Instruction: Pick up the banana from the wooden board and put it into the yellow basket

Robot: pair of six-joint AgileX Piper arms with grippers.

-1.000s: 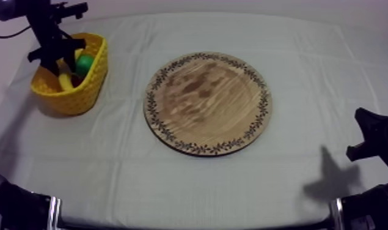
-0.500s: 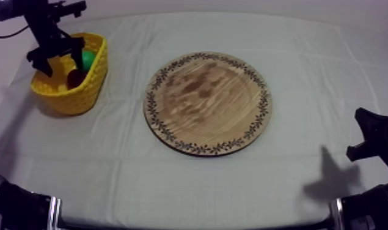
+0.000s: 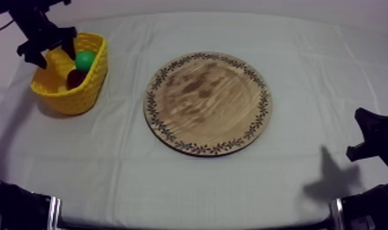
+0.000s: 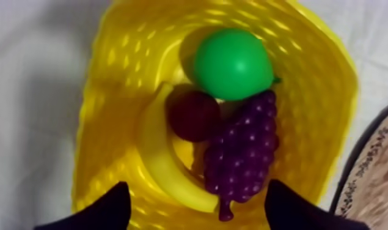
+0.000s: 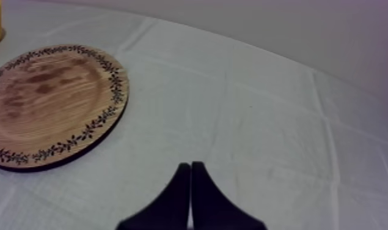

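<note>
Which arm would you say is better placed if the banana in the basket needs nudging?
Probably left: the left gripper, open, hangs above the yellow basket and banana; the right gripper, shut, sits to the right of the board.

Smooth plastic banana [image 4: 152,153], matt wooden board [image 3: 208,104]

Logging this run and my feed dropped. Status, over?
Left gripper open above the yellow basket. Right gripper shut, at rest. Banana in the basket beside the grapes. Nothing in the way.

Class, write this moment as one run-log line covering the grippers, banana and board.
left gripper: open, over yellow basket | banana: in basket beside grapes, small red fruit, green fruit | wooden board: bare | right gripper: shut, at rest
</note>
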